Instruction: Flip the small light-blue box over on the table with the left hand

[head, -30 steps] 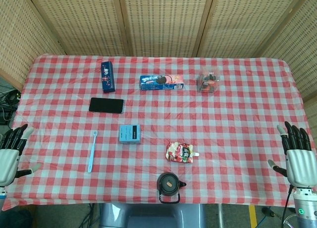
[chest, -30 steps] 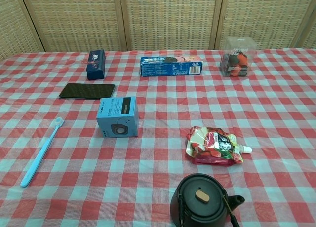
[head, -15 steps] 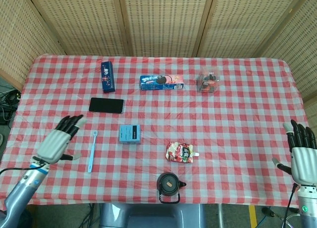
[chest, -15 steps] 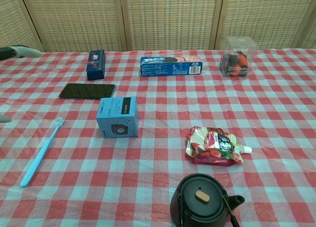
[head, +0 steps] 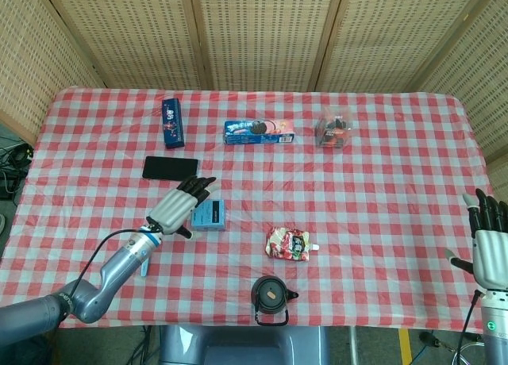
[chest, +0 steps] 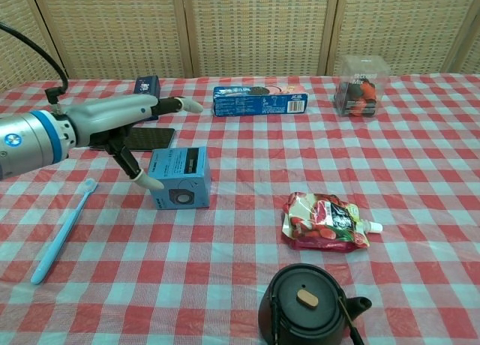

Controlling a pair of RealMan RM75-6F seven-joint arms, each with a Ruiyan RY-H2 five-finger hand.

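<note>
We see the left hand [head: 178, 206] now out over the bench [head: 381, 190], where half a second ago it hung well to the left beyond the toothbrush [chest: 64, 230] and a second ago sat at the bench's edge. It has travelled fast toward the small light-blue box [chest: 180, 178] and now sits just beside the box's left side, fingers [chest: 169, 104] stretched out flat and apart above and past the box top, thumb [chest: 142, 176] dropped down close to the left front corner. It has hold of nothing; whether the thumb tip actually touches the cardboard we cannot tell. We judge the reach is nearly done and the flip itself not yet begun.

The box has not shifted: it stands in the left-middle of the bench, in front of the black phone [head: 170, 168] and well apart from the red pouch [chest: 326, 222]. It is a small cube-like carton (pale blue, with a dark strip on top and a round grey print on its front face), square to the bench edge.

The right hand [head: 492, 246] rests at the far right edge, fingers straight and apart, empty.
</note>
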